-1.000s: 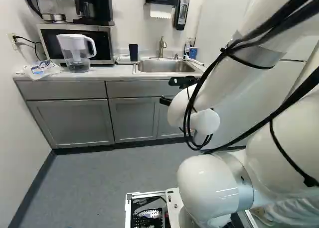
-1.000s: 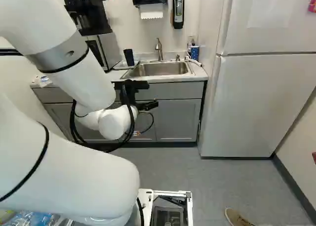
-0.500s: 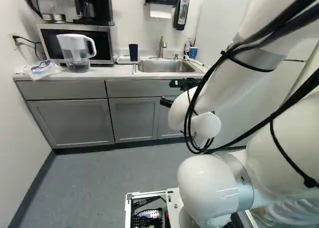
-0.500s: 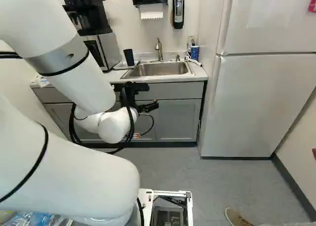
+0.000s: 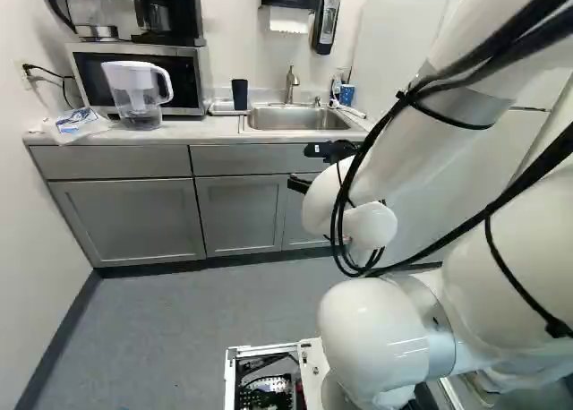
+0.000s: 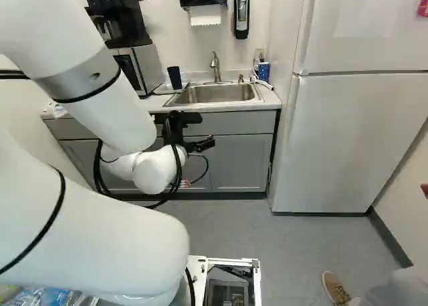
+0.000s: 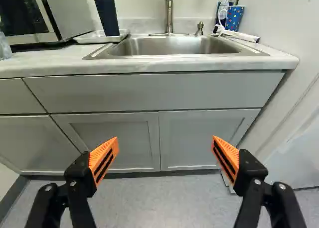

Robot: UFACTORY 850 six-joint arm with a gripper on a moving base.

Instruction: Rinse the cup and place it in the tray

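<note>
Fingers (image 7: 103, 159) of the black gripper (image 7: 165, 138) stand wide apart, short of the steel sink (image 7: 174, 47); beside it, the blue patterned cup (image 7: 234, 19) likely wants a raised, level approach and gentle squeeze. Opposite, a tall black cup (image 7: 107, 18) occupies the white tray (image 7: 98, 39).

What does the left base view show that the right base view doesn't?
Only the left base view shows the water pitcher before the microwave and the glass kettle on top.

Only the right base view shows the pink item on the fridge.

Both show the dark cup, tray, sink, faucet and microwave.
</note>
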